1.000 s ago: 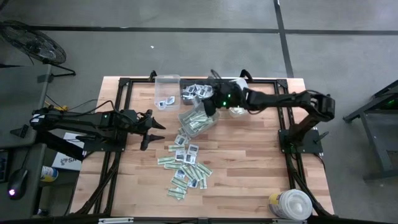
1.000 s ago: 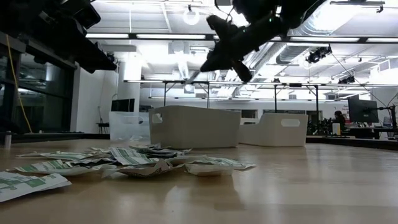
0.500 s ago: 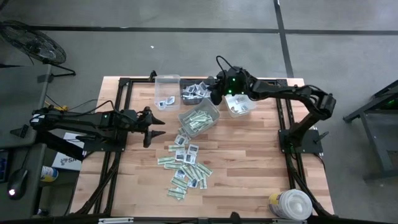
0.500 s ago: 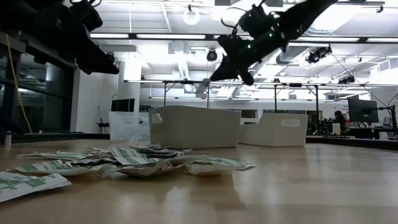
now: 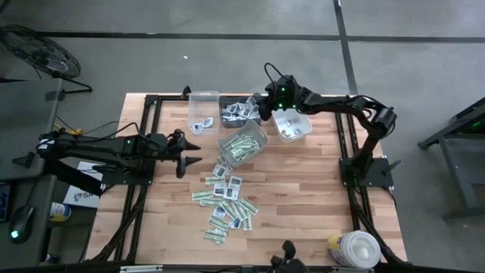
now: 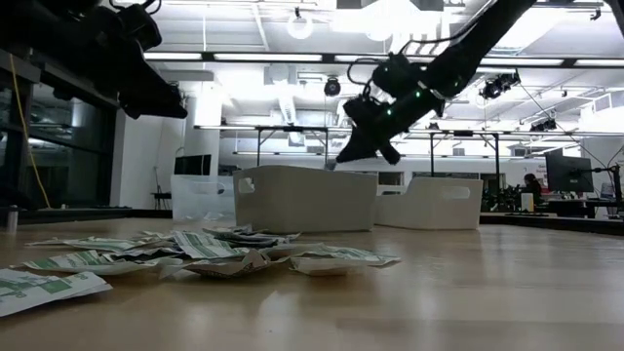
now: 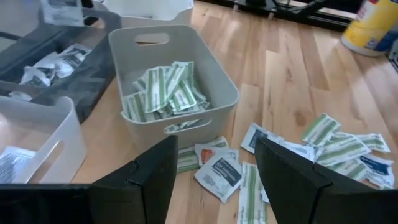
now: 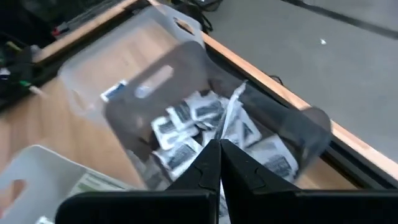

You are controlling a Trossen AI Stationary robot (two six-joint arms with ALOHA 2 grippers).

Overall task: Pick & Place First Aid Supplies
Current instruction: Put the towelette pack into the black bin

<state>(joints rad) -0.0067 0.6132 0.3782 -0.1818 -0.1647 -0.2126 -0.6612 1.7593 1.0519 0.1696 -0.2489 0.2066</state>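
A: Right tool (image 5: 260,112)?
B: Up over the dark bin (image 5: 237,114), at the far side of the counter (image 5: 303,197). Pressed together on a thin white packet (image 8: 233,109), or so it looks.
A: Lying which way?
B: Standing on edge, long side sticking out past the tips. Straight above more white packets down in the dark bin.
A: So what next?
B: Probably just let go. Dark bin right underneath, so no more reaching needed. Might miss only by tipping toward the clear bin (image 5: 203,106) just beside.
A: And the left tool (image 5: 187,153)?
B: Hanging over the left side of the counter. About half open, holding nothing, touching nothing.
A: Other packets?
B: Loose in a pile (image 5: 225,199) in the middle of the counter, near the left tool and ahead of its tips. Much nearer the left arm than the right. Lying flat, pointing every which way.
A: Green ones go where?
B: Likely the white bin (image 5: 242,144), between the pile and the dark bin. Lots of green strips inside.
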